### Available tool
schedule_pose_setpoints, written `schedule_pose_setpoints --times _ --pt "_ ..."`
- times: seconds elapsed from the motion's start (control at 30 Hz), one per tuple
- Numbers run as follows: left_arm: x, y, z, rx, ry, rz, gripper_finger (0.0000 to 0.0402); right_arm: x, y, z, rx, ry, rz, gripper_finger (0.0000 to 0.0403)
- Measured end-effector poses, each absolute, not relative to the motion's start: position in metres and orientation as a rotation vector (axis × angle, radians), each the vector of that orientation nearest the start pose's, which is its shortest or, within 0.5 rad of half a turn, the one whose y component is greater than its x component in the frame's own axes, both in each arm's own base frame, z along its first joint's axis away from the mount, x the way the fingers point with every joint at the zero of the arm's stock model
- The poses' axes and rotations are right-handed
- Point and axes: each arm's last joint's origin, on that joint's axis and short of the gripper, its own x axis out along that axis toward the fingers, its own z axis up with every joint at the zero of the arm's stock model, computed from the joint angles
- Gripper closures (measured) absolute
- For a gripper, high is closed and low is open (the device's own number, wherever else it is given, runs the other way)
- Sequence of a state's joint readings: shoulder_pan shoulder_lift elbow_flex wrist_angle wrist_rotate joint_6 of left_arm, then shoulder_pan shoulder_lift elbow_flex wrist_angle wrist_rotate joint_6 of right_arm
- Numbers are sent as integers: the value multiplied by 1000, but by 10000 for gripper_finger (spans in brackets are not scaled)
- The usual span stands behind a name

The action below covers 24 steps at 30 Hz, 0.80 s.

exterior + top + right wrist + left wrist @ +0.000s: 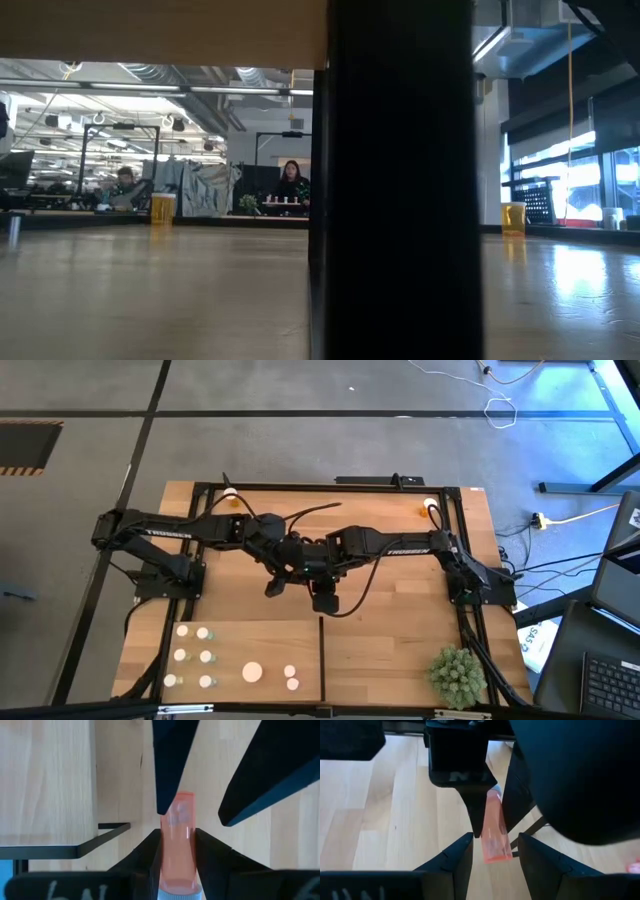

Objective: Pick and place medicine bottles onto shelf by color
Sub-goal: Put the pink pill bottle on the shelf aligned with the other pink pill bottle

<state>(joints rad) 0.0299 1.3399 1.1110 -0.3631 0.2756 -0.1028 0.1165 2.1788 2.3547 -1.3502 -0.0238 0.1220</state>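
Midway over the table (pixel 400 500), seen from above, both dark arms meet at the centre in what looks like a hand-over of one orange bottle (pixel 177 847). The right gripper (pixel 177 837) is clenched on the bottle's sides near its pale cap. The left gripper (pixel 495 839) faces it with its fingers released and apart, the bottle's capless end between them; one finger appears to touch that end and the other stands clear. The step in hand reads as passing the bottle from right arm to left before it is shelved. The next move probably calls for the left fingers to close squarely on the free end before the right lets go, since the bottle hangs above the planks with nothing under it. From there it would go to the shelf (pixel 400 660), the pale board at the table's 7 o'clock corner, with a thin dark bar along its right edge. Nine white-capped bottles (pixel 206 656) already stand on the shelf towards 7 o'clock, all on the left side of the bar, and none shows on the other side. Their body colours cannot be told from overhead, so the matching group is a guess. A spiky green plant ball (pixel 457 675) sits at 5 o'clock. The word TROSSEN runs in white along each arm; white marks on the gripper bodies are too cropped to read, and no label can be made out on the bottle.
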Motion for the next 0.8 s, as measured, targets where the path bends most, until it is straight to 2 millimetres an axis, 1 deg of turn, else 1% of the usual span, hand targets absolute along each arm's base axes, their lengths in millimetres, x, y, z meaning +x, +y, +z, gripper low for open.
schedule_pose_setpoints --times 0.33,0.47,0.6,0.7,0.8 --pt "291 1 310 -172 600 -207 253 435 51 333 39 1185 31 299" --pt "281 2 321 -131 553 -154 253 435 50 333 40 1182 21 299" --pt "272 3 329 -125 533 -139 253 435 49 333 40 1185 20 299" --pt "270 3 325 -128 577 -131 253 435 49 334 39 1179 22 299" --pt "271 3 326 -124 564 -132 253 435 50 333 35 1179 22 299"
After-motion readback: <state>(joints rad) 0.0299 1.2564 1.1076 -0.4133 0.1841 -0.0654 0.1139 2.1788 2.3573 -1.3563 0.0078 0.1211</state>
